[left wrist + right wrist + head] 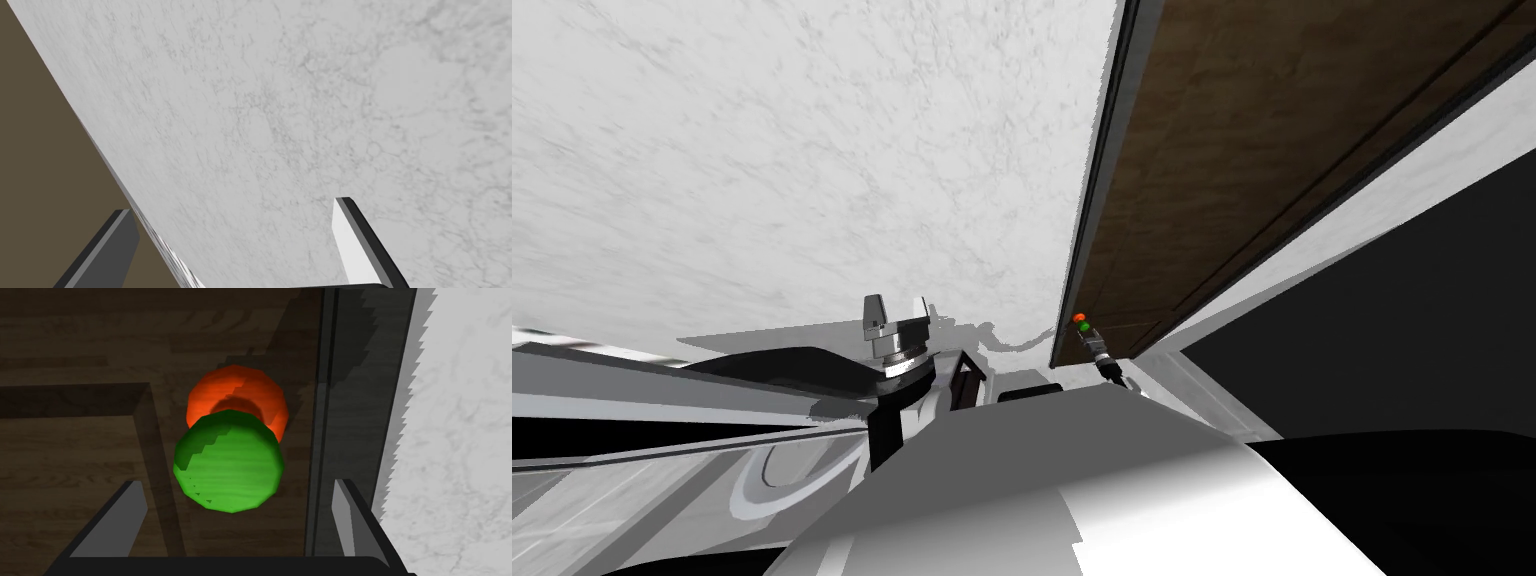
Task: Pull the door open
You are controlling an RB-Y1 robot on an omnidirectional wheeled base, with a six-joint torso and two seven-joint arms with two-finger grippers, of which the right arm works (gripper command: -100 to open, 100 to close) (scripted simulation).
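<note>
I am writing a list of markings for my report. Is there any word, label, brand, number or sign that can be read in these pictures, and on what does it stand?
None: no text or sign can be read anywhere.
The brown door, its green knob, the orange part behind the knob, the white veined wall, the right claw and the left claw are all plain.

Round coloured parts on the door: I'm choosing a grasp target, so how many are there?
2. The green knob is nearest the open right gripper; the orange disc lies behind it, against the brown door. More could be hidden.
</note>
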